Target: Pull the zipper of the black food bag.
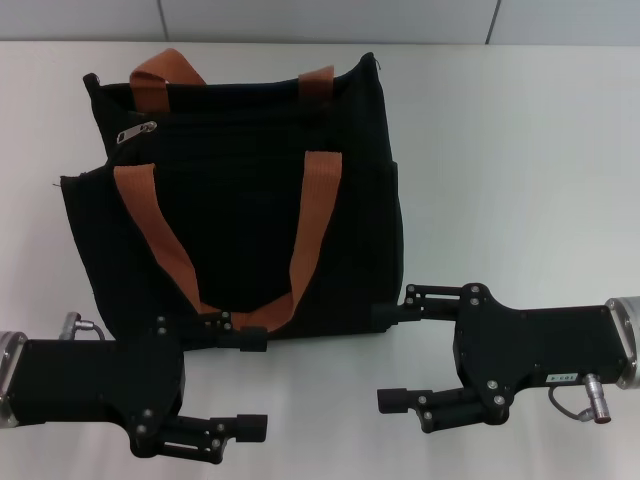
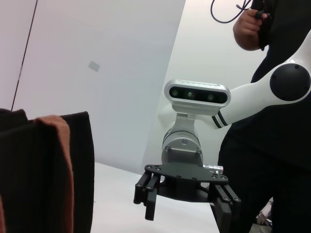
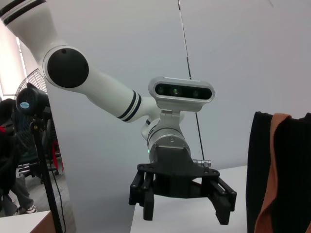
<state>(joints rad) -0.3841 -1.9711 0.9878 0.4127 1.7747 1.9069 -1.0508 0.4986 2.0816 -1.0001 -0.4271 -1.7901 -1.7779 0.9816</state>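
left gripper (image 1: 250, 385): nearest the head camera, at 7 o'clock in its view, low over the table; fingers spread wide apart, nothing between them. Upper finger tip sits at the bag's lower front edge by the strap loop; touching or not, cannot tell. Lower finger is out over bare table. Seen head-on in the right wrist view (image 3: 183, 203), jaws wide.

right gripper (image 1: 390, 355): at 5 o'clock in the head view, pointing toward the left gripper; fingers wide apart, holding nothing. Upper finger tip is just beside the bag's lower right corner, lower finger over bare table. Seen head-on in the left wrist view (image 2: 187, 206), jaws wide.

table (image 1: 520, 160): white top, carries the bag.

black food bag (image 1: 250, 190): upright at 11 o'clock in the head view, beyond both grippers, its front face toward the camera. One side shows in the left wrist view (image 2: 46, 170) and in the right wrist view (image 3: 277, 170).

strap handles (image 1: 310, 230): orange-brown; front one hangs down the front face in a U, rear one stands at the far top edge.

zipper (image 1: 136, 132): silver pull tab at the top opening's left end, at 10 o'clock on the bag, well apart from both grippers.

person (image 2: 272, 145): dark clothes, behind the right arm in the left wrist view.
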